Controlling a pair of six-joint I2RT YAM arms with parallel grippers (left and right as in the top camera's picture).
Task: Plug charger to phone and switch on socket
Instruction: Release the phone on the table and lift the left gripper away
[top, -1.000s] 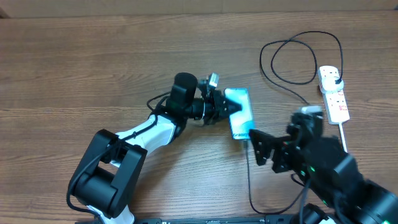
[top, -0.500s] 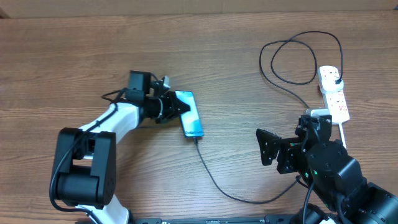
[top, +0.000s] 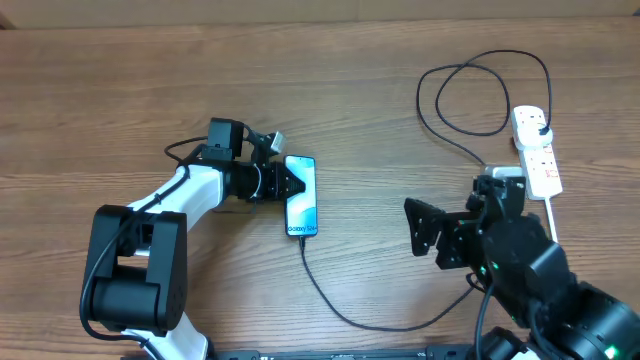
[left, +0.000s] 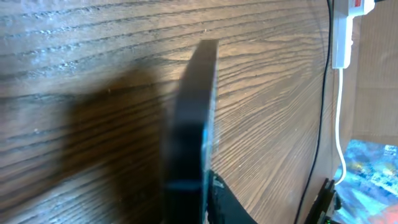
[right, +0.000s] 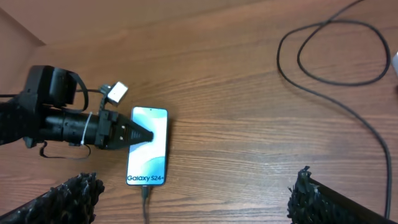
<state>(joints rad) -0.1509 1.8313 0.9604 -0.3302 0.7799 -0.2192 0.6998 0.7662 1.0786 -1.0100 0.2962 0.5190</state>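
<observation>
Clamped the left gripper (top: 287, 184) on the left edge of the phone (top: 302, 197), with a fingertip over the lit screen reading "Galaxy S24+". Showed the phone screen-up, left of centre on the wooden table (top: 120, 80). Found the charger (top: 340, 303) seated by its small tip in the phone's near end, with the thin black cable sweeping near and right, hidden for a stretch under the right arm (top: 540, 280), looping at the far right and ending in a black plug in the far end of the socket (top: 538, 152). Found the socket near the right edge, well apart from the phone. Hovered the right gripper (top: 428, 232) right of centre above the table, fingers spread wide, holding nothing
</observation>
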